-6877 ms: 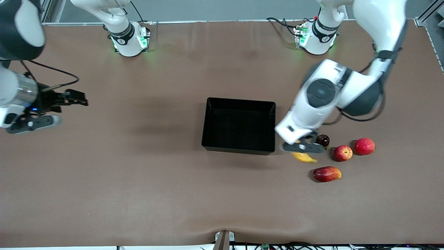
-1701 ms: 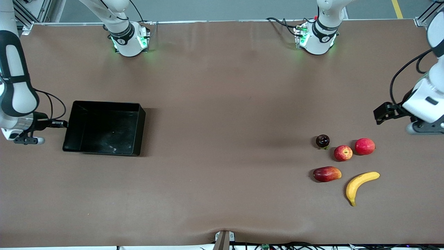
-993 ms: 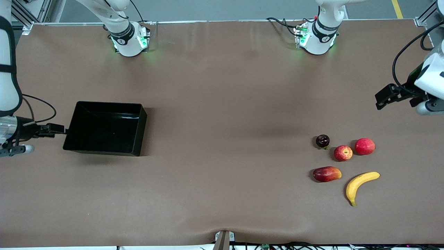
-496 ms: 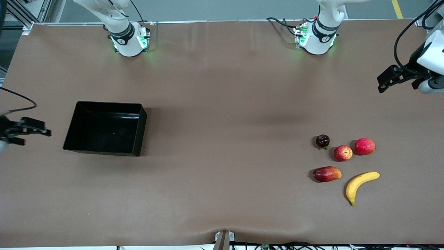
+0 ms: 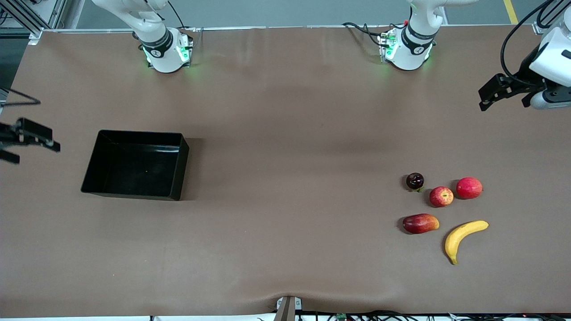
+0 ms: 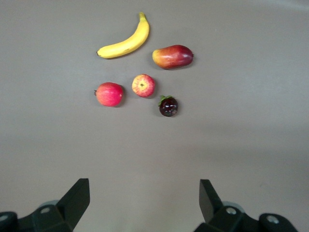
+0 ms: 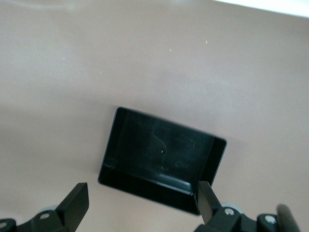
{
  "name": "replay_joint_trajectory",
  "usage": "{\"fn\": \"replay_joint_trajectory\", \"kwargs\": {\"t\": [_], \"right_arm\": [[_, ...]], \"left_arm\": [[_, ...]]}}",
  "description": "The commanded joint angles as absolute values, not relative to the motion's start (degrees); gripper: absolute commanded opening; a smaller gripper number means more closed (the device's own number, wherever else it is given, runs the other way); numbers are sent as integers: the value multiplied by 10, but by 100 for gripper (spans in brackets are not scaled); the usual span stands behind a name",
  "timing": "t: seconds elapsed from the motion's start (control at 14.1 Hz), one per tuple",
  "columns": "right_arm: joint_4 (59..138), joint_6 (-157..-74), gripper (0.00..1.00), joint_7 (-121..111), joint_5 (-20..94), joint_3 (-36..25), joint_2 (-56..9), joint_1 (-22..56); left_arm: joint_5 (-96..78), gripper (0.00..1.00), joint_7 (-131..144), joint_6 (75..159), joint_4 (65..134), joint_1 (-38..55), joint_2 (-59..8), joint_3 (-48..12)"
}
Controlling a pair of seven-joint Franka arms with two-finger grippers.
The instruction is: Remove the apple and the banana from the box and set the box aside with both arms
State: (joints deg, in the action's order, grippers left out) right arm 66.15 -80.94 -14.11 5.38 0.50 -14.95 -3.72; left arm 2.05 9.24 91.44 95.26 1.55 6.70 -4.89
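Note:
The black box (image 5: 134,169) stands empty on the table toward the right arm's end; it also shows in the right wrist view (image 7: 159,154). The yellow banana (image 5: 461,230) and the small red-yellow apple (image 5: 441,196) lie on the table toward the left arm's end, both seen in the left wrist view: banana (image 6: 126,42), apple (image 6: 143,85). My right gripper (image 5: 38,154) is open and empty, up in the air beside the box at the table's end. My left gripper (image 5: 484,99) is open and empty, high over the table's other end, apart from the fruits.
A red-yellow mango (image 5: 420,223), a plain red round fruit (image 5: 469,187) and a small dark glossy fruit (image 5: 415,180) lie close around the apple. The two arm bases (image 5: 165,53) stand along the table's edge farthest from the front camera.
My right gripper has let go of the box's wall and drawn away from it, upward. The box now sits flat. My left gripper has risen and moved toward the bases.

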Motion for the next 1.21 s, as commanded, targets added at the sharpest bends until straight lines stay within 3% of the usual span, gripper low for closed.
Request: {"fn": "replay_joint_trajectory", "kwargs": {"t": [0.0, 0.14, 0.43, 1.13], "right_arm": [[755, -809, 100, -46, 46, 6, -67, -28], [813, -812, 100, 11, 45, 7, -22, -1], [848, -808, 100, 5, 46, 6, 14, -6], [826, -813, 100, -91, 33, -15, -3, -15]], "left_arm": [[7, 100, 95, 913, 965, 26, 83, -40], [8, 100, 93, 904, 956, 25, 77, -40], [8, 100, 93, 904, 944, 20, 59, -40], [7, 100, 101, 890, 918, 19, 52, -43]]}}
